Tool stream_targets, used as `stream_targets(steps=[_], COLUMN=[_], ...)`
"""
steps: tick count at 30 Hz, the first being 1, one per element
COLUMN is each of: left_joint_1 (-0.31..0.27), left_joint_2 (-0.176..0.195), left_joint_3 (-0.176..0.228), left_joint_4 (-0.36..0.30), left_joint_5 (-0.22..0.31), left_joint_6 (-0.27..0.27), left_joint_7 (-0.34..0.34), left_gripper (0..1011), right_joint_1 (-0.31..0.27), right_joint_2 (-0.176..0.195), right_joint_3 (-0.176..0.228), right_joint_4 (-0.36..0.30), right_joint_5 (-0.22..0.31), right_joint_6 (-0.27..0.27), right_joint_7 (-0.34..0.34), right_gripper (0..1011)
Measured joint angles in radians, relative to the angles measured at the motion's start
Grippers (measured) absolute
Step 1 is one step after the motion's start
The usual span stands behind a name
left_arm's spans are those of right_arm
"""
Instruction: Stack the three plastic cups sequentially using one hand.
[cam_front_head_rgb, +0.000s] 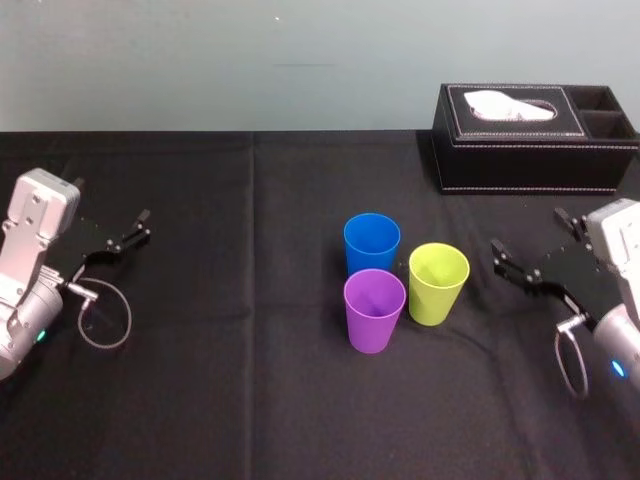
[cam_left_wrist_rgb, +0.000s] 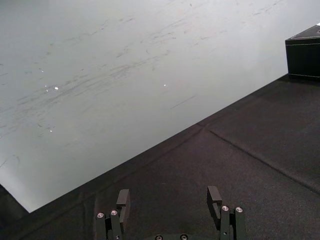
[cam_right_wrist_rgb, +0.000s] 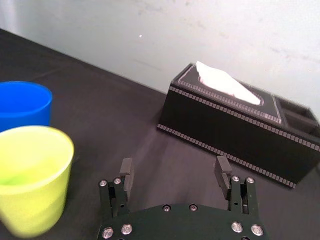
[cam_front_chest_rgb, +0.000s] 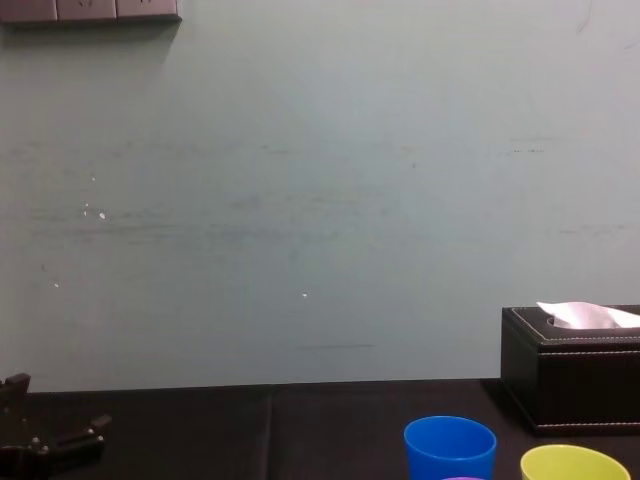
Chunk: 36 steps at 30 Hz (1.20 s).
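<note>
1. The bottom edge of the chest view cuts off most of the blue cup (cam_front_head_rgb: 371, 240) and leaves just the rim of the yellow-green cup (cam_front_head_rgb: 438, 282). The black tissue box (cam_front_head_rgb: 530, 135) runs off that view's right edge.
2. The head view shows all three cups whole and upright, clustered just right of the desk's middle. The blue one is at the back, the purple cup (cam_front_head_rgb: 374, 308) is in front of it, and the yellow-green one is to their right. Whether they touch is unclear.
3. A creased black cloth (cam_front_head_rgb: 230, 330) covers the desk, and a scuffed pale grey-green wall (cam_front_chest_rgb: 300, 200) stands behind it.
4. The right gripper (cam_right_wrist_rgb: 174, 162) has its fingers spread and holds nothing. It is near the yellow-green cup, on that cup's right. Its wrist view shows the tissue box beyond, with a white tissue sticking up.
5. The left gripper (cam_left_wrist_rgb: 168, 192) is also spread and empty, at the desk's far left and well apart from the cups.
</note>
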Motion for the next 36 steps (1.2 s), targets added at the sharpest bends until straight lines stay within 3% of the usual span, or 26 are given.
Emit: stream_targets(steps=[10,17,26,36], left_joint_1=[0.0,0.0,0.0,0.0], left_joint_2=[0.0,0.0,0.0,0.0], left_joint_3=[0.0,0.0,0.0,0.0], left_joint_4=[0.0,0.0,0.0,0.0], left_joint_5=[0.0,0.0,0.0,0.0], left_joint_6=[0.0,0.0,0.0,0.0], left_joint_7=[0.0,0.0,0.0,0.0], left_gripper=[1011,1011,1011,1011], right_joint_1=[-0.178,-0.238,-0.233,-0.191], right_joint_2=[0.056,0.057,0.018,-0.03], right_joint_3=[0.058,0.06,0.05,0.052], right_joint_4=[-0.091,-0.121,-0.114,-0.093], right_joint_5=[0.075,0.126,0.142,0.16], right_joint_6=[-0.035,-0.1,-0.122,-0.065], right_joint_7=[0.075,0.177,0.235,0.268], right_gripper=[1003,1003,1002,1003])
